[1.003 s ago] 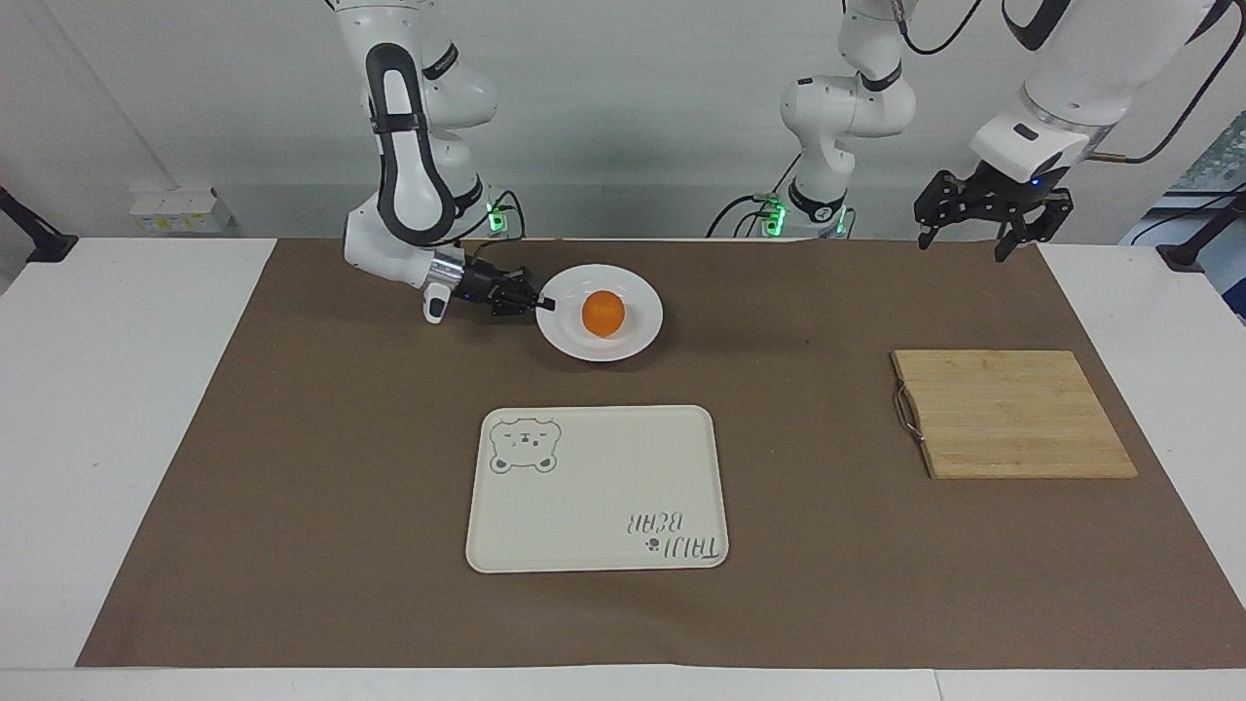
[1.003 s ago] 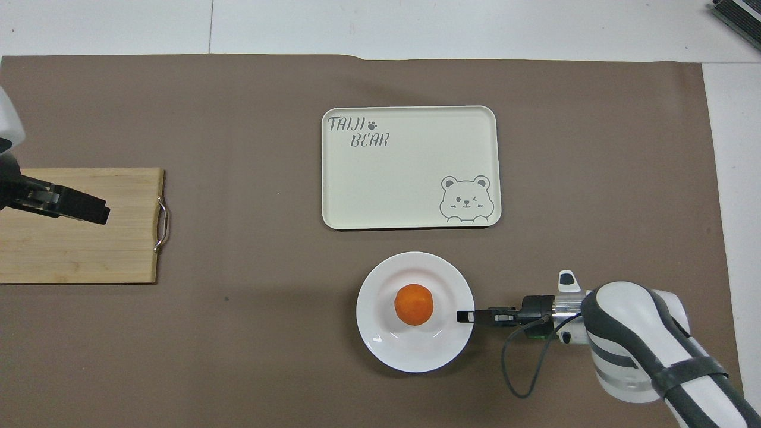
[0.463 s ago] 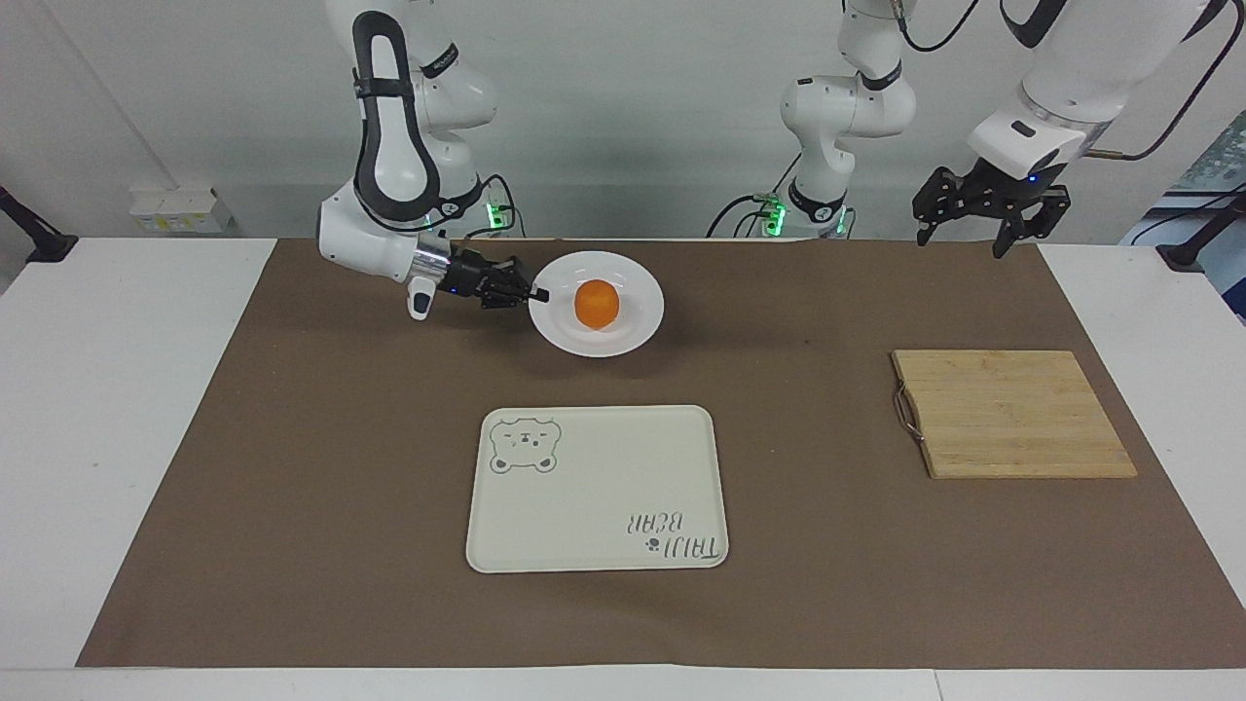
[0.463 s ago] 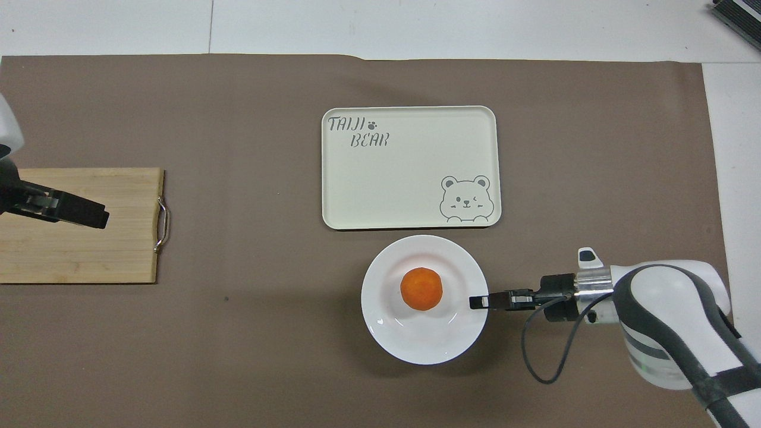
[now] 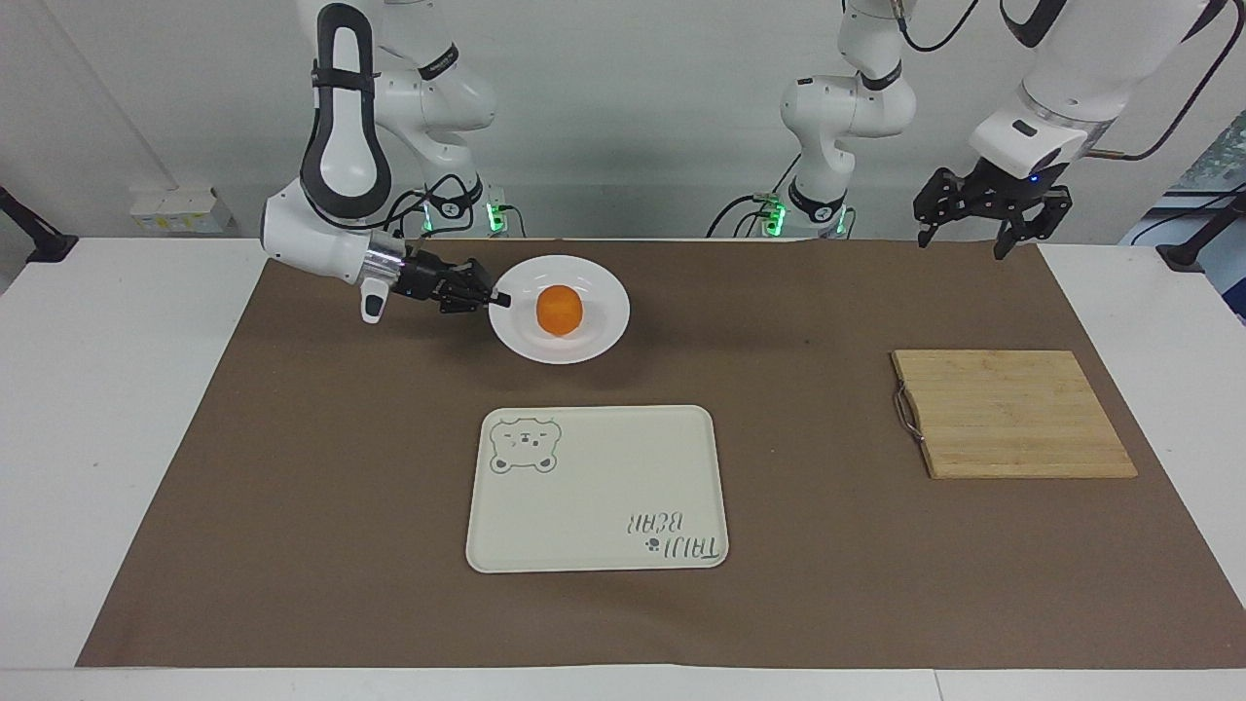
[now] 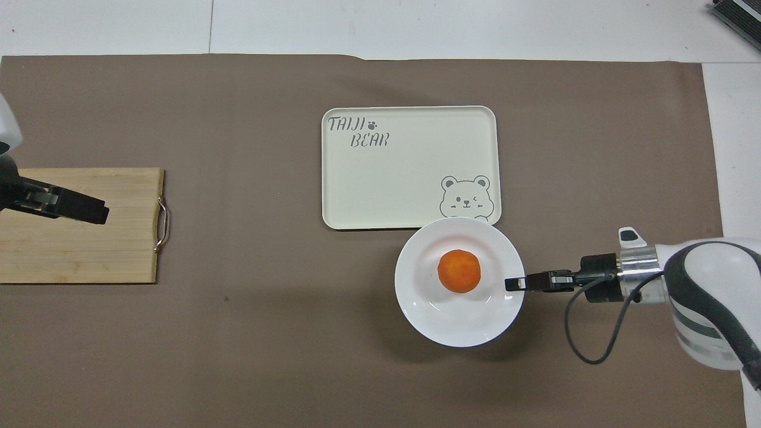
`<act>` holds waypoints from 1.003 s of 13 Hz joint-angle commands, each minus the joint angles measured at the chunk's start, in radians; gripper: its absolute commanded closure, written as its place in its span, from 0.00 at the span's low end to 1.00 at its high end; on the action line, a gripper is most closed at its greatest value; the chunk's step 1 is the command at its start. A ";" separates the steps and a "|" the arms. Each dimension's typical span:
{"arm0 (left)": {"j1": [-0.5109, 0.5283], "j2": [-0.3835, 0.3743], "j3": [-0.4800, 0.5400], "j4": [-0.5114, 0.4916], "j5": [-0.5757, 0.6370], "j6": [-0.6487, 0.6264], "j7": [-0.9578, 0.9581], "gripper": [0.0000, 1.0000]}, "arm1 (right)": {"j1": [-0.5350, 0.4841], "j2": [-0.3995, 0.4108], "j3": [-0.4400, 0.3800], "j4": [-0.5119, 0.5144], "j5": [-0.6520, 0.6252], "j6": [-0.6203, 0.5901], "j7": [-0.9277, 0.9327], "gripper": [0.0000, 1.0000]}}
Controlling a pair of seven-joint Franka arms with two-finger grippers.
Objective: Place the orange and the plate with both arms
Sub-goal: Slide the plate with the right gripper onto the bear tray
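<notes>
The white plate [image 5: 594, 331] carries the orange [image 5: 560, 310] at its middle. My right gripper [image 5: 496, 300] is shut on the plate's rim at the side toward the right arm's end and holds it level above the brown mat. In the overhead view the plate [image 6: 458, 324] with the orange [image 6: 459, 271] overlaps the tray's bear corner, with the right gripper [image 6: 514, 284] at its rim. My left gripper [image 5: 983, 229] is open and empty, waiting in the air over the wooden board's end [image 6: 89, 211].
A cream tray with a bear drawing [image 5: 594, 487] lies mid-table, farther from the robots than the plate. A wooden cutting board [image 5: 1012, 414] with a metal handle lies toward the left arm's end. A brown mat [image 5: 292, 487] covers the table.
My right gripper has lifted the plate with the orange off the mat and carried it toward the right arm's end and the tray. The left gripper has barely moved.
</notes>
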 commanded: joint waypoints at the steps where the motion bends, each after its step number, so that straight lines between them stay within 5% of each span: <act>1: -0.005 -0.023 0.004 -0.032 0.002 0.033 -0.008 0.00 | -0.045 0.098 0.004 0.155 -0.087 -0.057 0.054 1.00; 5: -0.006 -0.023 0.004 -0.032 0.002 0.030 -0.025 0.00 | -0.048 0.204 0.004 0.316 -0.093 -0.057 0.140 1.00; 9: -0.005 -0.023 0.004 -0.032 0.002 0.033 -0.020 0.00 | -0.038 0.394 0.007 0.549 -0.067 -0.037 0.186 1.00; 13: -0.006 -0.021 0.004 -0.029 0.002 0.032 -0.009 0.00 | 0.031 0.536 0.047 0.682 0.023 0.116 0.259 1.00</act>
